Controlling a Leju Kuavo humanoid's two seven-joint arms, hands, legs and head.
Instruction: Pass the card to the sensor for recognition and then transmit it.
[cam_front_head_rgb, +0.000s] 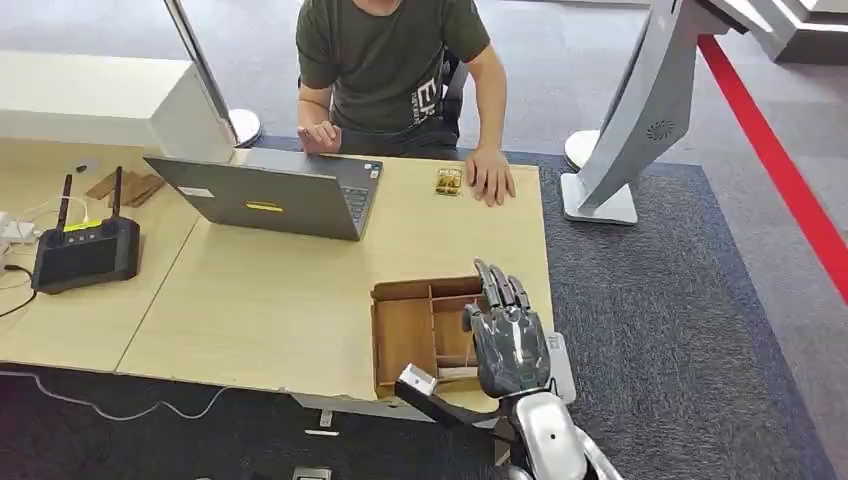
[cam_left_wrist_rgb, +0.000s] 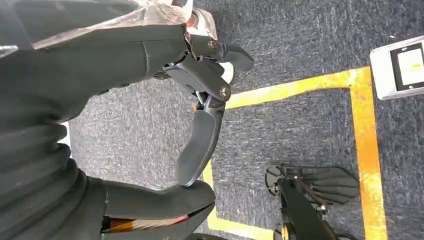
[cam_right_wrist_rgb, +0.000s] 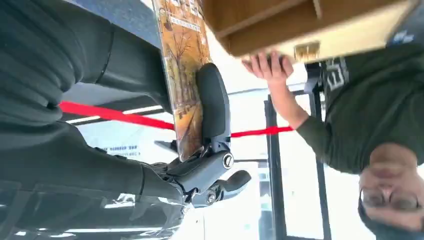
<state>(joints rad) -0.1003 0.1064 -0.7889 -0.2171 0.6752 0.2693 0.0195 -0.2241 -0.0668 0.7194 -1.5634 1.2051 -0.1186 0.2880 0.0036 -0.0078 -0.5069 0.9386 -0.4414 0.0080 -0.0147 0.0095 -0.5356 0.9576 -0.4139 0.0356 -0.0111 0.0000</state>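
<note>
My right hand (cam_front_head_rgb: 508, 338) hovers over the right side of a wooden compartment box (cam_front_head_rgb: 402, 338) at the table's front right corner. In the right wrist view this hand (cam_right_wrist_rgb: 100, 165) pinches a card (cam_right_wrist_rgb: 181, 70) printed with autumn trees between thumb and a dark finger (cam_right_wrist_rgb: 214, 105). A flat white device (cam_front_head_rgb: 560, 362) lies at the table edge, partly hidden under the hand. A second small card (cam_front_head_rgb: 449, 181) lies at the table's far edge beside a person's hand (cam_front_head_rgb: 490, 178). My left hand (cam_left_wrist_rgb: 200, 145) hangs over the carpet, a finger curled to the thumb, holding nothing.
A person sits across the table behind an open laptop (cam_front_head_rgb: 270, 195). A black box with two antennas (cam_front_head_rgb: 85, 250) sits on the left table. A white stand (cam_front_head_rgb: 640, 110) rises at the right on the carpet. Yellow floor tape (cam_left_wrist_rgb: 365, 150) and a small screen device (cam_left_wrist_rgb: 400, 67) lie below.
</note>
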